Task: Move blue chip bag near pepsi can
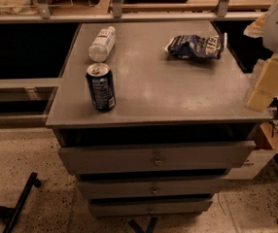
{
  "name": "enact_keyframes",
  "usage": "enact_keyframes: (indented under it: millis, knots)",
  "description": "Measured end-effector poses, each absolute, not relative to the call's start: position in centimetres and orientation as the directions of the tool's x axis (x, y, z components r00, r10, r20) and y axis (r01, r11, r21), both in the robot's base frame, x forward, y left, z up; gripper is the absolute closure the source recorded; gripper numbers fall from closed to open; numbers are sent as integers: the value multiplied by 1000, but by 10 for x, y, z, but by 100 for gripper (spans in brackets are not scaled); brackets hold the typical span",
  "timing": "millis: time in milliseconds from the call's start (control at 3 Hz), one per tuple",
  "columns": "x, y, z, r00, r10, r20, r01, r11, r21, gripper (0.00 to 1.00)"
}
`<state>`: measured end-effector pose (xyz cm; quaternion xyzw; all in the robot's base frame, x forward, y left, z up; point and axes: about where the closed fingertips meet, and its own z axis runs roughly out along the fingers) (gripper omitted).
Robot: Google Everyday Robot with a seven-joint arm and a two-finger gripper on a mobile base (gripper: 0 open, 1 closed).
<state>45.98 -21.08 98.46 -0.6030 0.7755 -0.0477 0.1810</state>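
The blocky cream gripper (266,84) hangs off the right edge of the matte grey cabinet top (178,96); it is wide open; the crumpled foil blue chip bag (196,46) lies near, beyond it to the left; the cylindrical pepsi can (100,87) stands upright far left of it, well apart from the bag.

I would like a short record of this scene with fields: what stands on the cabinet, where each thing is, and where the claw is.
surface: grey cabinet top, drawers below
pepsi can: upright, front left
blue chip bag: lying flat, back right, far from the can
plastic bottle: on its side, back left, behind the can
claw: right edge of the view, beside the cabinet, apart from the bag
task: bag not yet near the can
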Motion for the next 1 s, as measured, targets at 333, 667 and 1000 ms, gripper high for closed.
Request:
enact_keyframes:
  millis: [333, 667, 1000]
  knots:
    - [504, -213, 1002, -190, -954, -232, -886, 269, -377, 0]
    - [558, -226, 1032, -191, -949, -252, -827, 294, -480, 0]
    - [614, -235, 1050, -205, -942, -266, -756, 325, -568, 0]
